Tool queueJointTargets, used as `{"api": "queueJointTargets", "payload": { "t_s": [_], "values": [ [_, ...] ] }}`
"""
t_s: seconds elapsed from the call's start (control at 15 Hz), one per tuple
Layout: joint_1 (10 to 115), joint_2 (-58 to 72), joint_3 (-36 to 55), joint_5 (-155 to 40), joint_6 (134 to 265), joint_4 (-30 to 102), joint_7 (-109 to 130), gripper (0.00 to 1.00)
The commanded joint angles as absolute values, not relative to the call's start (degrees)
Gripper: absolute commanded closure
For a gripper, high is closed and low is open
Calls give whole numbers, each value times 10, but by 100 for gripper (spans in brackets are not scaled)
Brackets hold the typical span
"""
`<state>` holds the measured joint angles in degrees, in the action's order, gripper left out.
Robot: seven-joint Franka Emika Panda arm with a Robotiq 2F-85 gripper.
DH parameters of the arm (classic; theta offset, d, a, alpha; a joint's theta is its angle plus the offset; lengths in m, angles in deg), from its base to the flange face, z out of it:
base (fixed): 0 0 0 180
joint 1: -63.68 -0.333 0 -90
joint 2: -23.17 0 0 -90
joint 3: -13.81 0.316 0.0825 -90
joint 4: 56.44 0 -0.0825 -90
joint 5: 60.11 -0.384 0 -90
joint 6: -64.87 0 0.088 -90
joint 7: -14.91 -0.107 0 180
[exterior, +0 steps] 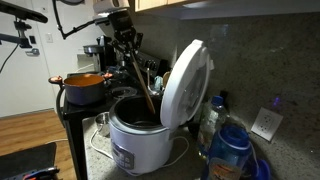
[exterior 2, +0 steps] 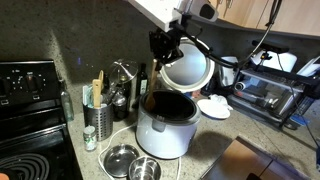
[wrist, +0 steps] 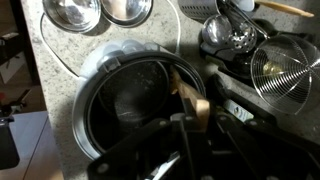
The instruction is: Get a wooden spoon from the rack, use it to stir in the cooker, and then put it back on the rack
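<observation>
The white cooker [exterior: 135, 145] stands on the counter with its oval lid [exterior: 186, 80] hinged up; it shows in both exterior views [exterior 2: 165, 135]. My gripper [exterior: 126, 42] hangs above it, shut on the wooden spoon [exterior: 141, 85], which slants down into the dark inner pot. In the wrist view the spoon's light handle [wrist: 190, 97] runs from between my fingers [wrist: 186, 130] into the pot [wrist: 125, 105]; its bowl is hidden in the dark. The rack [exterior 2: 98, 120], with upright utensil handles, stands beside the cooker.
An orange pot [exterior: 85, 85] sits on a dark stove next to the cooker. Steel bowls [exterior 2: 122, 160] lie in front of the cooker. A toaster oven [exterior 2: 270, 92], a blue bottle [exterior: 230, 148] and a wire strainer [wrist: 285, 65] are nearby.
</observation>
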<state>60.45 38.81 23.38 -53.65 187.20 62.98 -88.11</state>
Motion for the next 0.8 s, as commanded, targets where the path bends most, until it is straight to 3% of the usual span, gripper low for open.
{"api": "queueJointTargets", "payload": {
  "t_s": [0.0,0.47,0.73],
  "values": [
    [603,387,230,-565,1802,604,-838,95],
    [621,388,237,-475,1613,568,-848,95],
    [624,394,241,-406,1617,571,-872,95]
  ]
}}
